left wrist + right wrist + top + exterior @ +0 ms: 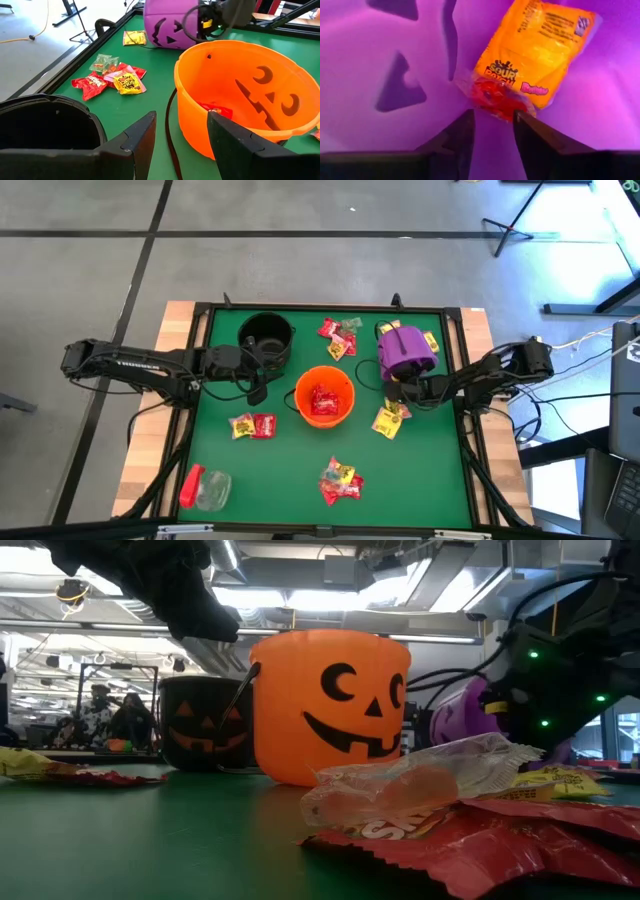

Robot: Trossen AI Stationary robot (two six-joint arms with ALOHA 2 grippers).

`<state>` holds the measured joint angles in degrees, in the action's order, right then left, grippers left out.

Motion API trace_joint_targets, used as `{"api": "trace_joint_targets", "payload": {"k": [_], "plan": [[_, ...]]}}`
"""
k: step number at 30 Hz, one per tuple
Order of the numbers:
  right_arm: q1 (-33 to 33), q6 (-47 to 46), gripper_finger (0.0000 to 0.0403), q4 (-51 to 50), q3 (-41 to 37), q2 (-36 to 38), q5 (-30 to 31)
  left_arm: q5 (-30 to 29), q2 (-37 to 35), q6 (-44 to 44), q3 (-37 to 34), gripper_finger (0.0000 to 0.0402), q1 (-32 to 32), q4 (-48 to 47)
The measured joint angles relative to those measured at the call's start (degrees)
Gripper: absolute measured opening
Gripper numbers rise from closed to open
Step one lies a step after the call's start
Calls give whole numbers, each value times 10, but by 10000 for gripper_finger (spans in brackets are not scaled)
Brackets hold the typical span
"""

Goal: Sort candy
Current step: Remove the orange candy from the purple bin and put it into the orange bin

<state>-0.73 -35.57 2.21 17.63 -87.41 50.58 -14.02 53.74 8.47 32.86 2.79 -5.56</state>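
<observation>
Right gripper (pixel 492 117) reached inside the purple plastic pumpkin bucket (pixel 404 350), lying tipped on its side, and was closing its dark fingers, still apart, toward a yellow crinkly candy packet (pixel 532 52) and a red candy just beyond their tips. Judging by that, the step in hand was reaching for candy already inside the purple bucket; the next move would call for closing the fingers on the candy. Left gripper (pixel 179 135) hung released, holding nothing, between the black pumpkin bucket (pixel 267 336) and the orange pumpkin bucket (pixel 324 395), which stood left of the purple one and held red packets. More wrapped candy (pixel 341 482) lay in clusters on the green table (pixel 280 470) around the purple bucket. On the yellow packet "SOUR PATCH" was partly readable; other print was too small.
</observation>
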Motion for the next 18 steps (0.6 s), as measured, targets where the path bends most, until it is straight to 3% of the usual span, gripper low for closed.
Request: {"api": "trace_joint_targets", "payload": {"k": [9,18], "plan": [[-73,50,15,34,1,0,-79,0,0,0,0,167,-16,0],[-72,65,4,17,11,22,-94,-5,0,0,0,167,-29,0]]}}
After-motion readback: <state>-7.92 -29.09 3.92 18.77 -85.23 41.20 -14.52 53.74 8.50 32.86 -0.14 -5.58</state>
